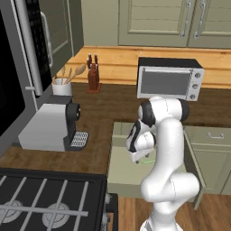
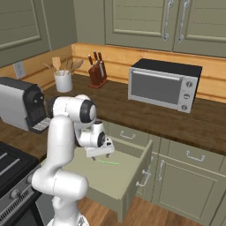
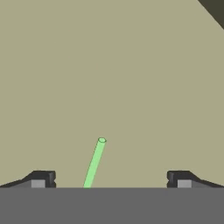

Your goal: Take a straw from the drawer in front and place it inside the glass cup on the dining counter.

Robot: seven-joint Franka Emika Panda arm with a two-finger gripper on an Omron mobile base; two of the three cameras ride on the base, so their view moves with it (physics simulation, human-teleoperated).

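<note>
The drawer [image 2: 118, 178] stands pulled out in front of me, its pale green floor [image 3: 109, 65] bare except for the straw. The straw [image 2: 108, 162] is a thin light-green stick lying flat on that floor. My gripper [image 2: 99, 155] hangs open just above it and points down into the drawer [image 1: 121, 169]. In the hand view the straw [image 3: 94, 162] runs up from the bottom edge between the two fingertips [image 3: 41, 178], a little left of the gripper [image 3: 110, 179] centre, untouched. The green tip of the straw [image 1: 145, 161] peeks out beside the gripper [image 1: 139, 159]. The glass cup and the dining counter are out of view.
A toaster oven [image 2: 163, 86] sits on the dark wood counter behind the drawer. A coffee machine [image 1: 52, 126], knife block [image 1: 93, 72] and white utensil holder [image 1: 62, 85] stand to the left. The stove [image 1: 45, 198] lies at the near left. Closed cabinet drawers [image 2: 194, 156] flank the right.
</note>
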